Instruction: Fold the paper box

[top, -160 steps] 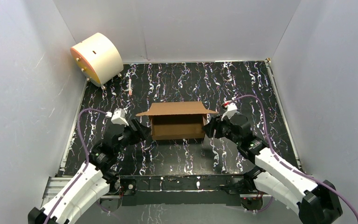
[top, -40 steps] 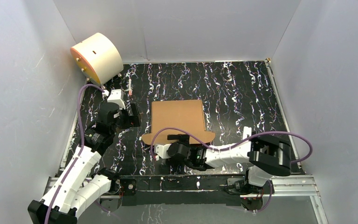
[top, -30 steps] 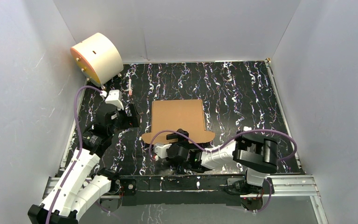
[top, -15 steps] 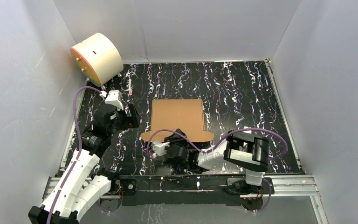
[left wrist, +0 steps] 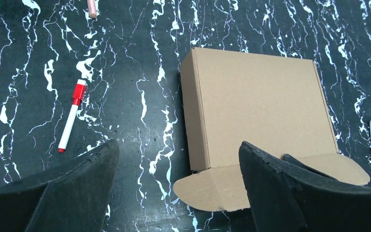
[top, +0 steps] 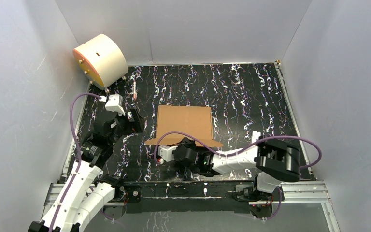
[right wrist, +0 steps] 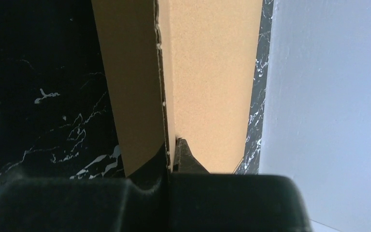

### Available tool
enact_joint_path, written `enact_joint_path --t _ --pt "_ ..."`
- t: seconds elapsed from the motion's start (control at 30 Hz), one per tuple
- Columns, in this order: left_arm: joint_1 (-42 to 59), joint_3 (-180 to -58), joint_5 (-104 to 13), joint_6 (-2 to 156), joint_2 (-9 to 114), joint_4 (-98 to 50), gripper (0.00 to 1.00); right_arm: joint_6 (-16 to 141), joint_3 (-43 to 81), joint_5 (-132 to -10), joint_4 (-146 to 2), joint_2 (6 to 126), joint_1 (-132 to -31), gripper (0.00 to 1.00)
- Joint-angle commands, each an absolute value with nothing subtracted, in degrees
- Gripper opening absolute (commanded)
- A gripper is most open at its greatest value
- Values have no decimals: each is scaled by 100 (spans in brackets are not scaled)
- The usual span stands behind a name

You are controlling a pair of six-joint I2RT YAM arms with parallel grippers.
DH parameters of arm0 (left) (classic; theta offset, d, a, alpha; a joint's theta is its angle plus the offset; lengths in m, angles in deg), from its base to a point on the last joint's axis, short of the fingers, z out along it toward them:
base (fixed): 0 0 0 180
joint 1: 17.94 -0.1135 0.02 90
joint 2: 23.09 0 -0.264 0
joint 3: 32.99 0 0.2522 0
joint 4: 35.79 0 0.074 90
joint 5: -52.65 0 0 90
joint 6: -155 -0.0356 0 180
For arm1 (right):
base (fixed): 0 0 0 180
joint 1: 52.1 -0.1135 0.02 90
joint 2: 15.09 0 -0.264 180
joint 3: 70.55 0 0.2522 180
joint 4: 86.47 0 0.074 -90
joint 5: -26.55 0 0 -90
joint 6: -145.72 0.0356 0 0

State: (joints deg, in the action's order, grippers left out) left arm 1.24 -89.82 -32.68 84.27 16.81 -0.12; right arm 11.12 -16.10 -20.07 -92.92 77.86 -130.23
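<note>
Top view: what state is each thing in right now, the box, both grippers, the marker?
paper box: lid folded down flat, front flap sticking out toward the arms.
right gripper: shut on the front flap's edge.
left gripper: open, holding nothing.
red marker: lying flat, apart from the box.

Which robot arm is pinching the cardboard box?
The right tool: it is clamped on the near flap of the box. The left tool hangs open off to the box's side, not touching it.
</note>
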Motion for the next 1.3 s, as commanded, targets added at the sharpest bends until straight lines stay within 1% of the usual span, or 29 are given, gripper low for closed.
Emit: enact_joint_path --t 0.0,0.17,0.37,0.47,0.6,0.73,0.9,0.93,1.13,1.2,1.27 --pt "71 -8912 -3203 8414 1382 -208 90 1873 -1192 -2372 -8429 7157 -13052 0" --pt "76 -8971 -3186 8460 1203 -222 90 2180 -734 -2795 -7415 6592 -13051 0" --pt "77 -9393 -3278 8395 1012 -34 90 2683 442 -3416 -5551 6103 -13030 0" --pt "78 -9685 -3221 8264 948 171 90 3039 1107 -4048 -4595 6088 -12865 0" --pt "78 -10084 -3240 8058 905 465 90 3480 1949 -5556 -3505 6228 -12341 0" --pt "76 -10314 -3207 7988 950 691 90 3607 2774 -6640 -2635 6573 -11892 0" --pt "75 -10333 -3254 7988 996 733 90 3572 3835 -7150 -1516 7314 -11327 0" --pt "77 -10299 -3306 7978 1021 721 90 3479 3957 -7414 -1361 7543 -11207 0" --pt "78 -10008 -3619 7915 1305 703 90 3118 4204 -7690 -1294 8403 -10558 0" --pt "78 -9899 -3695 7922 1413 662 90 3034 4350 -7640 -1257 8648 -10392 5" --pt "74 -9839 -3734 7938 1521 602 90 3001 4622 -7496 -1157 8855 -10353 14"
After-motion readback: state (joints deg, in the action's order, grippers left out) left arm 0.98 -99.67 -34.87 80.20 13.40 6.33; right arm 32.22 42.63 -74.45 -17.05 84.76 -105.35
